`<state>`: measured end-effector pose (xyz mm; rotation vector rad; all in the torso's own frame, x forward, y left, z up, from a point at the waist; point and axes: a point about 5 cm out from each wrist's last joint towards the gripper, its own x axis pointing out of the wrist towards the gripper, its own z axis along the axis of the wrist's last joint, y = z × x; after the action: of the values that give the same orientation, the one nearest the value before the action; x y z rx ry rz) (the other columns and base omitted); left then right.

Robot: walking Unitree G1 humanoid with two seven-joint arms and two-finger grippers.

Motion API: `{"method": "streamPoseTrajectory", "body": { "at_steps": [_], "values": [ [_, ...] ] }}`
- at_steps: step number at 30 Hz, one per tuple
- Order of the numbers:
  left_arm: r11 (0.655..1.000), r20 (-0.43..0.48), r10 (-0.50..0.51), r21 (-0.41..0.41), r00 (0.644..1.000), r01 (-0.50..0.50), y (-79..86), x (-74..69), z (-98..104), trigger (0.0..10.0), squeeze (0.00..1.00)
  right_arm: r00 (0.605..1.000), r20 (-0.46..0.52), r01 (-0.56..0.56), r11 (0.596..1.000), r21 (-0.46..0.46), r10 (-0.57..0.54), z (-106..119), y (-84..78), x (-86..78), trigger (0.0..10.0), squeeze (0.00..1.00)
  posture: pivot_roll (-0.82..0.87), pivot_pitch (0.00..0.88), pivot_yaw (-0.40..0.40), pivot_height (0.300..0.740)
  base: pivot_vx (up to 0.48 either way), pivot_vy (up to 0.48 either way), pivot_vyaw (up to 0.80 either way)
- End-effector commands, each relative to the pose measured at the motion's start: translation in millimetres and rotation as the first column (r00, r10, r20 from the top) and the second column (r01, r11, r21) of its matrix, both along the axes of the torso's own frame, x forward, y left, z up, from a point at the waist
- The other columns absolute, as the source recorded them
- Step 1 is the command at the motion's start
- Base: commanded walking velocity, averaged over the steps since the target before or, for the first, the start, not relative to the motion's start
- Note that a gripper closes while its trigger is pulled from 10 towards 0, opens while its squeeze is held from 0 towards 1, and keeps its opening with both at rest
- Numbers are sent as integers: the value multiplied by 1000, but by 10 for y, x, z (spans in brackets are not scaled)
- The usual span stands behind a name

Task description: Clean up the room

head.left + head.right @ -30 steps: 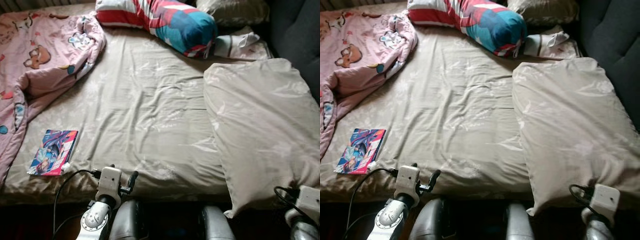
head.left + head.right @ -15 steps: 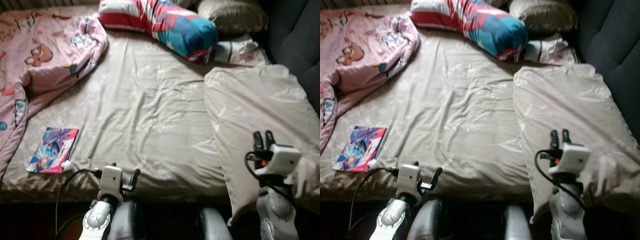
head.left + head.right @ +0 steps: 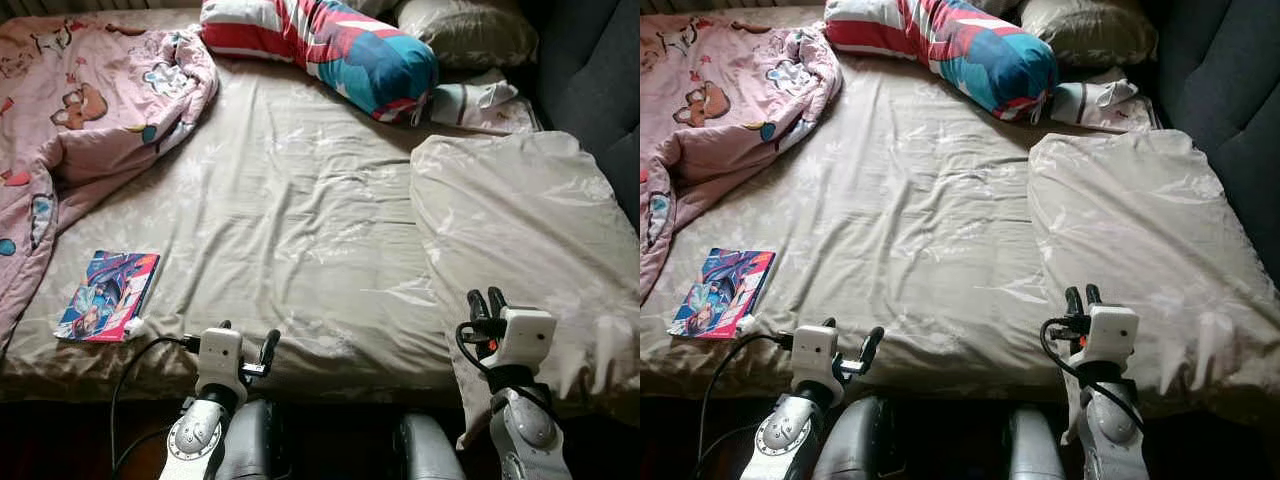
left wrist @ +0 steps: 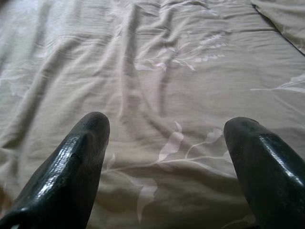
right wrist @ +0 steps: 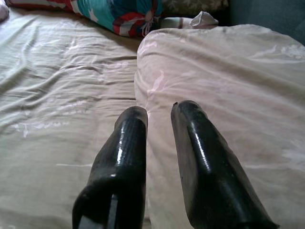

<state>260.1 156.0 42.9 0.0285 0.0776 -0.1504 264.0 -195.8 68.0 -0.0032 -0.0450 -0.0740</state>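
Observation:
A large beige pillow (image 3: pixel 520 220) lies on the right side of the bed, its near corner hanging over the front edge. My right gripper (image 3: pixel 486 298) hovers over that near part of the pillow (image 5: pixel 224 81), its two black fingers (image 5: pixel 126 143) close together with nothing between them. My left gripper (image 3: pixel 250 335) stands open at the bed's front edge over the beige sheet (image 4: pixel 157 71). A colourful comic book (image 3: pixel 108 297) lies flat near the front left of the bed. A crumpled pink cartoon blanket (image 3: pixel 70 110) covers the far left.
A red, white and teal bolster (image 3: pixel 330 45) lies across the head of the bed, with an olive pillow (image 3: pixel 465 30) and a crumpled white cloth (image 3: pixel 480 95) beside it. A dark upholstered wall (image 3: pixel 600 70) stands on the right. The bed sheet (image 3: pixel 290 200) is wrinkled.
My right arm rose from below the bed's edge onto the pillow, then drew back toward the front edge. The left arm has held still. The camera shifted slightly.

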Motion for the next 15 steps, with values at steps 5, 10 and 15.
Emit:
{"method": "streamPoseTrajectory", "body": {
  "at_steps": [5,10,15],
  "values": [
    [1000,-48,24,0,999,-24,49,-26,-93,10000,0,999,-47,-11,1000,21,12,-87,53,-22,10000,0,-78,248,27,641,0,306,0],
    [1000,-47,27,-3,999,-27,61,-30,-88,10000,0,998,-53,-15,1000,27,16,-96,68,-15,10000,0,-76,249,27,641,0,329,0],
    [1000,-44,27,-3,999,-27,65,-32,-86,10000,0,998,-61,-19,999,29,21,-106,73,-9,10000,0,-77,250,28,641,0,352,0]
  ]
}}
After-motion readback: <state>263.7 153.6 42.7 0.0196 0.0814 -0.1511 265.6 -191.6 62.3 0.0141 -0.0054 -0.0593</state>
